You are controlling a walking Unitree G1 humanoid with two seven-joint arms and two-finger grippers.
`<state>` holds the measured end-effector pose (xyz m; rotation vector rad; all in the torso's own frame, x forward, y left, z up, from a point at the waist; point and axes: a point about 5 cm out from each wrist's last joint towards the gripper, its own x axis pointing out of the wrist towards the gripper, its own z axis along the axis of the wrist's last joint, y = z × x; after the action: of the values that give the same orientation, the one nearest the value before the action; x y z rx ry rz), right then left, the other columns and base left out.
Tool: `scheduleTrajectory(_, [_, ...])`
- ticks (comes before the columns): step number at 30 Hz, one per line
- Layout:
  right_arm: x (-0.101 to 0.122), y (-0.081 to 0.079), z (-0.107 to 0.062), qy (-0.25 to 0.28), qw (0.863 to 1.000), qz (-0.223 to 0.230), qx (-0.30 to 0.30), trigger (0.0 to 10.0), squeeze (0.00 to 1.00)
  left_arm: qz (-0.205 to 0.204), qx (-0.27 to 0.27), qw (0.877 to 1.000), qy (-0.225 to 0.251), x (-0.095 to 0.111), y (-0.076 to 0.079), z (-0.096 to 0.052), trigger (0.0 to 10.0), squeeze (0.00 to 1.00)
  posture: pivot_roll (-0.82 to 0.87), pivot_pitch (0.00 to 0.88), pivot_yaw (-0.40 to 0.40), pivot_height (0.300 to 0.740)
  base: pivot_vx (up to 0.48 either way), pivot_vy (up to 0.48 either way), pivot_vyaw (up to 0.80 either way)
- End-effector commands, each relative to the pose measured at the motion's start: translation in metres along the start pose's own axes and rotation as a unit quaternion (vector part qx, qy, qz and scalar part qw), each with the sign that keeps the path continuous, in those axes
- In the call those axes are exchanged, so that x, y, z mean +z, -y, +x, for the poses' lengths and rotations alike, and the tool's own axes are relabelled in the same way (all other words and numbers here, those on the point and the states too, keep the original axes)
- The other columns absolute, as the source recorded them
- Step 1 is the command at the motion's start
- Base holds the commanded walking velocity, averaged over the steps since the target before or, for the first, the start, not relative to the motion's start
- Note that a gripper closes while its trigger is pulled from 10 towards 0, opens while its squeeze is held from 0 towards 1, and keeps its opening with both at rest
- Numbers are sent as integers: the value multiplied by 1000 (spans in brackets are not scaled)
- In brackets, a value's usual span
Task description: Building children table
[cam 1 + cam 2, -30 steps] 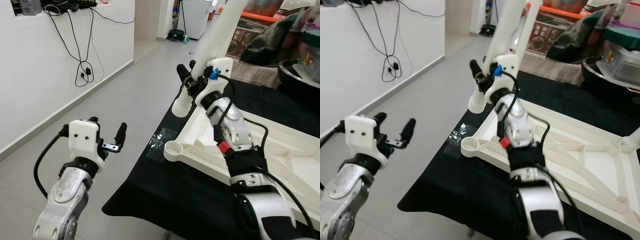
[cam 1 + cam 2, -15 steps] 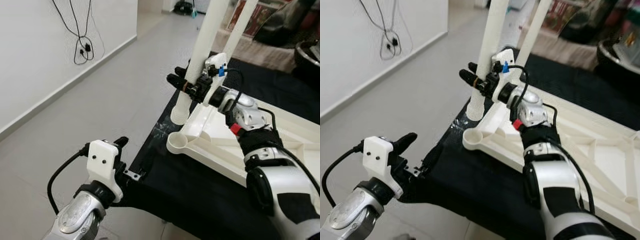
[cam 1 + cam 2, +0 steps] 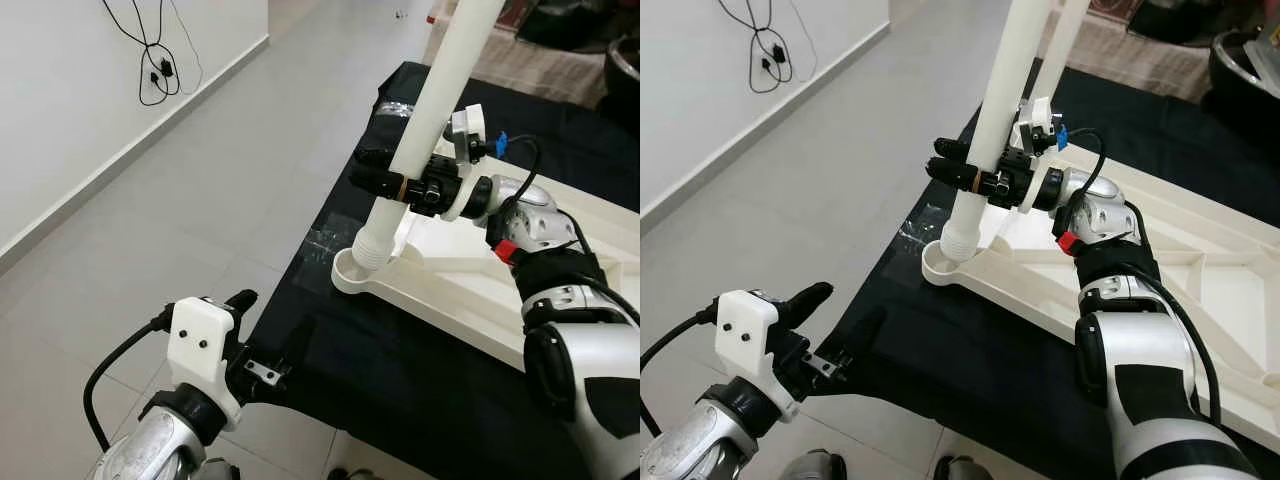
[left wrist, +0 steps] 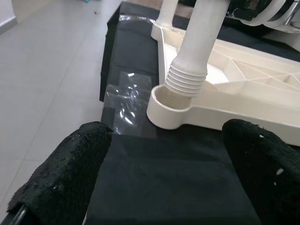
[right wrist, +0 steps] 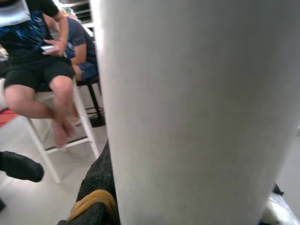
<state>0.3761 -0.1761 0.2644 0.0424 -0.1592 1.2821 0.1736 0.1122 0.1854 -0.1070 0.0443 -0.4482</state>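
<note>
The white tabletop point(image 3: 462, 296) lies underside up on a black cloth point(image 3: 400, 400). Its near corner has a round socket point(image 3: 347, 277). A long white table leg point(image 3: 440, 90) tilts above it, with the threaded end point(image 3: 372, 243) at the socket's rim. My right gripper point(image 3: 385, 180) is shut on the leg a little above the thread. In the right wrist view the leg point(image 5: 187, 117) is pressed against a black finger point(image 5: 96, 197). My left gripper point(image 4: 161, 178) stands open and holds nothing. It is low at the cloth's near-left edge, facing the socket point(image 4: 171, 105).
A second white leg point(image 3: 1065, 40) stands upright at the tabletop's farther corner. Grey tiled floor point(image 3: 150, 230) lies to the left, with a white wall and hanging cables point(image 3: 155, 70). A person sits on a chair point(image 5: 47, 70) in the right wrist view.
The camera has tilted down. My right gripper has lowered the leg to the rim of the corner socket. My left gripper has dropped lower, toward the cloth's edge.
</note>
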Motion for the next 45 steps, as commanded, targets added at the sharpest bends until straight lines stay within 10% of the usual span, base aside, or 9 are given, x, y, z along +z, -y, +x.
scheduleTrajectory(1, [1,-1,-6,12,1000,6,9,10000,0,-4,-7,1000,-7,0,3,-3,10000,0,209,232,-89,740,0,0,0])
scheduleTrajectory(20, [-15,-21,25,8,991,-18,133,10000,0,-4,-3,1000,-21,0,2,-4,10000,0,214,253,-90,740,0,0,0])
scheduleTrajectory(45, [-11,-12,24,-29,994,-43,94,10000,0,-2,7,1000,-20,1,2,-3,10000,0,195,254,-109,740,0,0,0])
